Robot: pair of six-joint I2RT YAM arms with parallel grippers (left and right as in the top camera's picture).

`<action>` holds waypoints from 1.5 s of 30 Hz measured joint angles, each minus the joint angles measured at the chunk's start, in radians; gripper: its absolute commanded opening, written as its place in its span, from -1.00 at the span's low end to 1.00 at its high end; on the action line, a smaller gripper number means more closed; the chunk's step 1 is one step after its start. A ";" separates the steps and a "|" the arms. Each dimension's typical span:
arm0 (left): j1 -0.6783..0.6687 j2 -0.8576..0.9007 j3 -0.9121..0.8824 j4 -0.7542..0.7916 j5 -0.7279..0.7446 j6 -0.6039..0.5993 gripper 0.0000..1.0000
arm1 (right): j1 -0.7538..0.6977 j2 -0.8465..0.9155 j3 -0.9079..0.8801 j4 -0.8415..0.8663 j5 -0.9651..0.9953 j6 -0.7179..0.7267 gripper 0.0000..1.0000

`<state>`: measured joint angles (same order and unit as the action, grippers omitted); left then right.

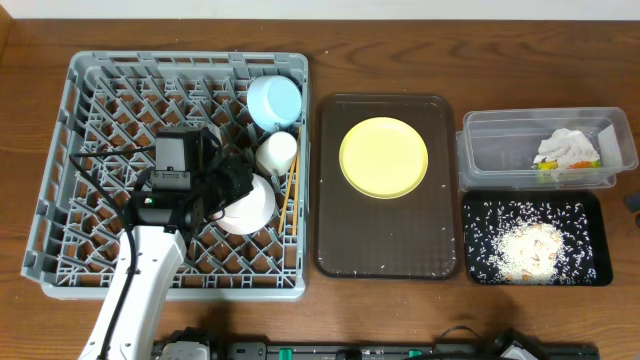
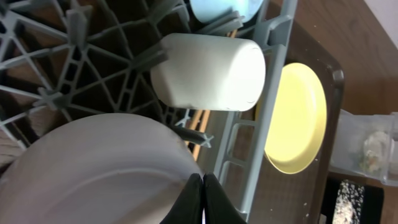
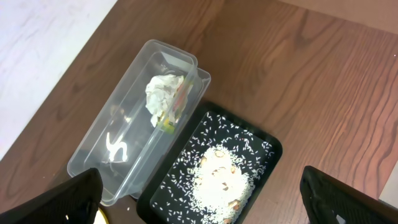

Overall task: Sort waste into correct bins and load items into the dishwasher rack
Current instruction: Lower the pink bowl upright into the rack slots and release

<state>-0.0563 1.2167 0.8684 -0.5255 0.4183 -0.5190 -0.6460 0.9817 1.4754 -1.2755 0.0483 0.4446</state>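
**A:** What are we seeing from above?

**B:** We are looking down on a wood-grain worktop (image 1: 400, 50). At the left, a big square dishwasher rack (image 1: 60, 200) of grey plastic lattice and pegs is holding four things. There is a glossy light-blue dish (image 1: 273, 100), a smooth white cup (image 1: 277, 152) tipped against a peg, and a white bowl (image 1: 245, 208) turned dome-up. Wooden chopsticks (image 1: 292, 195) are slotted along its right wall.

**A:** Why tipped and inverted?

**B:** We are judging that the pegs are propping them so water would drain off.

**A:** Where is our left tool (image 2: 203, 186)?

**B:** It is hanging over the rack at the bowl's rim, with its dark fingers pressed together. We are seeing the rim held between them.

**A:** What is waiting?

**B:** A round matte yellow plate (image 1: 383, 157) is lying flat on the dark-brown serving tray (image 1: 330, 240), just beside the rack. It looks like the last item to load.

**A:** And the waste?

**B:** On the right, a clear tub (image 1: 480, 150) is holding a crumpled white tissue (image 1: 567, 146) and a green-and-orange wrapper (image 3: 169, 121). The shallow black tray (image 1: 467, 240) touching it is holding a heap of whitish rice scraps (image 1: 530, 248), with loose grains scattered around. Dry waste is going in one bin and food in the other.

**A:** Our right tool (image 3: 199, 186)?

**B:** It is hovering above those bins with its fingers wide apart, holding nothing.
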 measured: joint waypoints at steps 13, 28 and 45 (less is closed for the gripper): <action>-0.006 0.000 0.000 -0.040 -0.004 0.000 -0.87 | 0.000 0.000 0.000 0.000 0.000 0.000 0.99; -0.010 -0.018 0.016 -0.204 -0.168 0.000 -0.88 | 0.000 0.000 0.000 0.000 0.000 0.000 0.98; -0.016 0.002 0.019 -0.085 -0.039 0.000 -0.88 | 0.000 0.000 0.000 0.000 0.000 0.000 0.99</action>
<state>-0.0719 1.2190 0.8871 -0.6106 0.3798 -0.5190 -0.6460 0.9817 1.4754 -1.2751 0.0483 0.4446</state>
